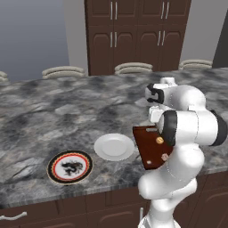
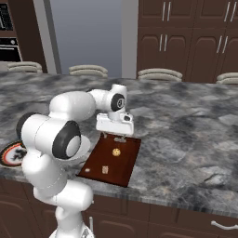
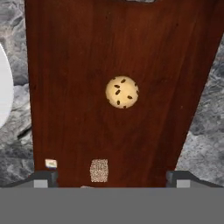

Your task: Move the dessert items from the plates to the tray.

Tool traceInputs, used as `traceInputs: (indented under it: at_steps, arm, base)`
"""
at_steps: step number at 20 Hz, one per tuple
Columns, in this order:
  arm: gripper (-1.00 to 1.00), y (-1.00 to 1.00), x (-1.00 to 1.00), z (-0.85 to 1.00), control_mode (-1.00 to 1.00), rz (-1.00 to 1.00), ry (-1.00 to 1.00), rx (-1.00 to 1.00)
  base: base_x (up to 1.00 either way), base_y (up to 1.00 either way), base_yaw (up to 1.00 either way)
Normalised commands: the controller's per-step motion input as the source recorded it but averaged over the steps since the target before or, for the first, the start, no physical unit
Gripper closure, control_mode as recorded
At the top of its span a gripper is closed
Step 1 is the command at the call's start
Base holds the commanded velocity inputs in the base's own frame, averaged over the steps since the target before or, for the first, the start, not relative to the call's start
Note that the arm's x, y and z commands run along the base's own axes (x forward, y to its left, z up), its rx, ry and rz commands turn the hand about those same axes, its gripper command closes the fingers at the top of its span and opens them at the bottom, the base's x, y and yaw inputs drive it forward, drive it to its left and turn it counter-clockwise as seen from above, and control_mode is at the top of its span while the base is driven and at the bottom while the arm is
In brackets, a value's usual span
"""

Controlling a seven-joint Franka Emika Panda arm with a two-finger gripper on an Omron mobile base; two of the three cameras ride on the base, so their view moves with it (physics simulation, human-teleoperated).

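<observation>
The gripper [image 2: 120, 137] hangs above the dark reddish-brown rectangular wooden tray [image 3: 70, 65], jaws wide apart and empty, with the golden-tan round cookie [image 3: 122, 92] and paler brownish piece [image 3: 99, 170] both lying on the tray directly below.

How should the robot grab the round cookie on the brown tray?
Come straight down from above. The cookie lies flat on the tray, so only its thin round edge offers a grip. The end effector would probably best pinch two opposite sides of that rim. The small pale square piece lies clear of it.
</observation>
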Motion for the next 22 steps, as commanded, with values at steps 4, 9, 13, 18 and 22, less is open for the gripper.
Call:
traceInputs:
  at_steps: [4, 9, 13, 18, 22]
  arm:
    - [-1.00, 0.17, -0.84, 0.48, -1.00, 0.00, 0.00, 0.00]
    - [-1.00, 0.41, -0.60, 0.38, -1.00, 0.00, -0.01, 0.00]
    - [-1.00, 0.44, -0.50, 0.38, -1.00, 0.00, -0.03, 0.00]
    - [-1.00, 0.48, -0.31, 0.26, -1.00, 0.00, -0.12, -0.03]
    - [-1.00, 0.22, -0.22, 0.16, -1.00, 0.00, -0.17, -0.01]
  base:
    - [0.00, 0.00, 0.00]
    - [0.00, 0.00, 0.00]
    - [0.00, 0.00, 0.00]
    - [0.00, 0.00, 0.00]
    - [0.00, 0.00, 0.00]
